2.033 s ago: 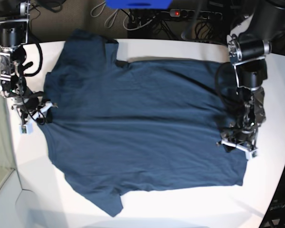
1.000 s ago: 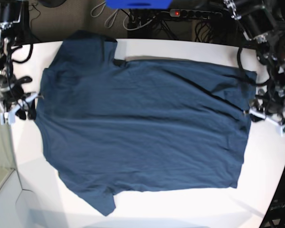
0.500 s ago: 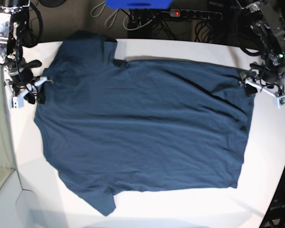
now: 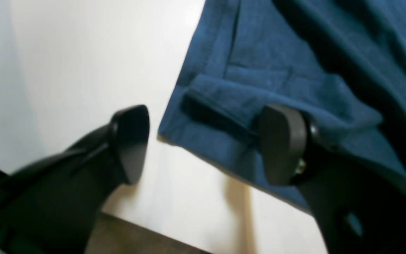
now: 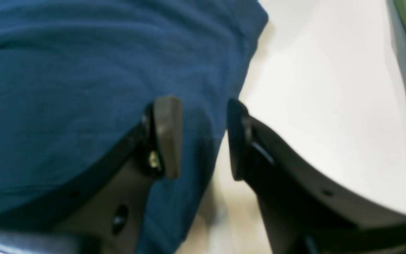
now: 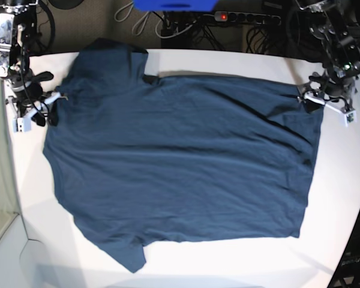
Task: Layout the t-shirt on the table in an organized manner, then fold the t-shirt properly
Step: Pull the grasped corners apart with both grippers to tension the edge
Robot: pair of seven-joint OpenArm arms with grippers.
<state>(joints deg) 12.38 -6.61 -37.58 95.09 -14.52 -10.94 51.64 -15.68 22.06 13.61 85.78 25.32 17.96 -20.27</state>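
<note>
1. Now the t-shirt [image 6: 180,162] lies flat and spread out on the table [image 6: 240,264]. It is dark blue. The table is white and a little bigger than the shirt.
2. From above, the neck end of the shirt is toward the left side of the base view and the bottom hem is toward the right side.
3. One short sleeve points to the far edge of the table and the other sleeve points to the near edge.
4. The left gripper [image 6: 327,103] is at the far right corner of the shirt in the base view, right by the hem corner.
5. Up close, the left gripper [image 4: 203,144] has its two black fingers [image 4: 282,144] spread wide apart. The folded corner of the t-shirt [image 4: 294,63] sits between them, but the fingers are not pinching it. It has let go.
6. The right gripper [image 6: 36,114] is at the left edge of the shirt in the base view, near the neck end.
7. Up close, the right gripper [image 5: 203,137] has a gap between its two fingers [image 5: 167,135]. One finger is over the t-shirt [image 5: 83,88] and the other is over the white table [image 5: 330,106]. The shirt's edge runs through the gap. It is not gripping the cloth.
</note>
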